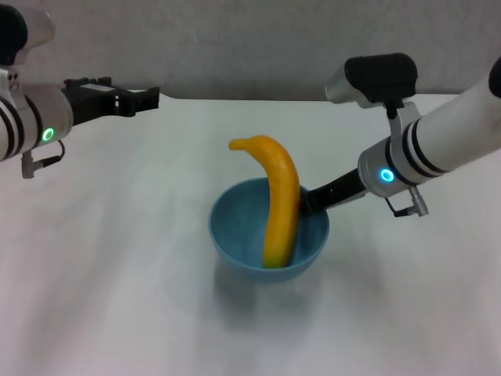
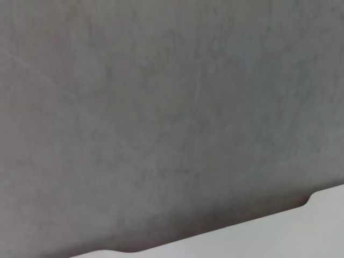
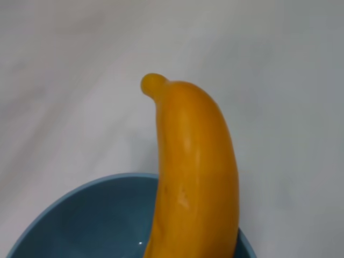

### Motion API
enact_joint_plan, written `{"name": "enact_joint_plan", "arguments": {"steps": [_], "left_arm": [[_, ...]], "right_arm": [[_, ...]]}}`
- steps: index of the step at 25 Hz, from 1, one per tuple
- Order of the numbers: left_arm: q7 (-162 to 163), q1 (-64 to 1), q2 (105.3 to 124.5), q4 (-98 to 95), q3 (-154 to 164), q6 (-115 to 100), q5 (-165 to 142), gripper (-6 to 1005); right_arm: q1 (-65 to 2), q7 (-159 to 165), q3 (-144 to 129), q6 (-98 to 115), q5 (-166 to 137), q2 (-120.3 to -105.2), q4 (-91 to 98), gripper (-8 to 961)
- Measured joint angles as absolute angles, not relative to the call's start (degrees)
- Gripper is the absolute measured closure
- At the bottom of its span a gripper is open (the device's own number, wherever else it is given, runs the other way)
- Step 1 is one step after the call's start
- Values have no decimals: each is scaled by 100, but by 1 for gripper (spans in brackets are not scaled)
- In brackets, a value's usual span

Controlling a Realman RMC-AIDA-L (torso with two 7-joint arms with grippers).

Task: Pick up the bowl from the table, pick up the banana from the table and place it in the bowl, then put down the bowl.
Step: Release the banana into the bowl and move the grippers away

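Observation:
The light-blue bowl (image 1: 268, 231) is near the middle of the white table (image 1: 102, 266), with a soft shadow under it. It seems to hang slightly above the surface. The yellow-orange banana (image 1: 279, 200) stands in the bowl, leaning on the right rim, its stem end poking up and to the left. My right gripper (image 1: 311, 201) reaches in from the right and is shut on the bowl's right rim, its fingertips partly hidden behind the banana. The right wrist view shows the banana (image 3: 196, 177) rising out of the bowl (image 3: 91, 220). My left gripper (image 1: 149, 98) is open and empty, raised at the far left.
The table's far edge meets a grey wall (image 1: 235, 39) at the back. The left wrist view shows only that wall (image 2: 161, 107) and a strip of the table's far edge (image 2: 279, 234) with its notch.

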State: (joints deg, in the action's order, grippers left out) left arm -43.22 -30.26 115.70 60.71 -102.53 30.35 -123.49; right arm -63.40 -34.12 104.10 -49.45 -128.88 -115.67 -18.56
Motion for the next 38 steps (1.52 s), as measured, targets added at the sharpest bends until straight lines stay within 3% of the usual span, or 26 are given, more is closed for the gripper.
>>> {"name": "enact_joint_plan", "arguments": {"steps": [14,24,38], "left_arm": [[-4926,-2734,11624,5730,-9975,1541,-12305,102],[-5260,-2217,11628,5623,-8414,-1084,-12312,102],[-5292,-2202,11620,5056,-7751,-2303,-12439,101]], "right_arm": [[-6230,-3409,10274,-4940,-12849,-11566,-1685,925],[-6152,-3417,10274,-4937,-12849,-11568,-1678,925],[-6082,-3390,10274,-4930,-12849,-11575,-1544,924]]}}
